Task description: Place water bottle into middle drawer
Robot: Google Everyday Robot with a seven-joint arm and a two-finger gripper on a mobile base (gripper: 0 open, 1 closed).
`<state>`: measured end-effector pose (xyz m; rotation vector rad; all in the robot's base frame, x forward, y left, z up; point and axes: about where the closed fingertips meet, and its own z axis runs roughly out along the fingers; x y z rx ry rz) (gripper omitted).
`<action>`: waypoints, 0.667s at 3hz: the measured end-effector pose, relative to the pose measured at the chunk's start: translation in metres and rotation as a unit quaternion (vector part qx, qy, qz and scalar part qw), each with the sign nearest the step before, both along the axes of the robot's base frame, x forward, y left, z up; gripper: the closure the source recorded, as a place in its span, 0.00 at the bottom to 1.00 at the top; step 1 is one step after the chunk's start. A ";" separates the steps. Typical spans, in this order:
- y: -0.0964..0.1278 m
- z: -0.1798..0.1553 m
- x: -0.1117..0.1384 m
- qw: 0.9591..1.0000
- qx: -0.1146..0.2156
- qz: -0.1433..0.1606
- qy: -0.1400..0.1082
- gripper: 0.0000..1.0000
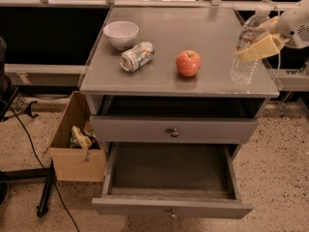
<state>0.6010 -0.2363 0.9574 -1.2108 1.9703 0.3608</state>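
The water bottle [245, 52], clear with a white cap, is held at or just above the cabinet top [193, 28] near its right edge, leaning slightly. My gripper [257, 47] comes in from the right, and its pale yellow fingers [263, 45] are closed around the bottle's upper half. The bottle's base is at or just above the surface; I cannot tell which. The middle drawer [171, 208], the lower knobbed front, is pulled fully out below, and its grey inside holds nothing.
A red apple [188, 63], a crushed silver can [137, 56] and a white bowl [120, 34] are on the cabinet top to the left of the bottle. The upper knobbed drawer [174, 129] is shut. A cardboard box [77, 144] with rubbish sits on the floor at the left.
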 end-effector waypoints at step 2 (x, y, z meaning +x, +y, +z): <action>0.005 -0.002 -0.042 0.999 0.035 -0.011 0.018 1.00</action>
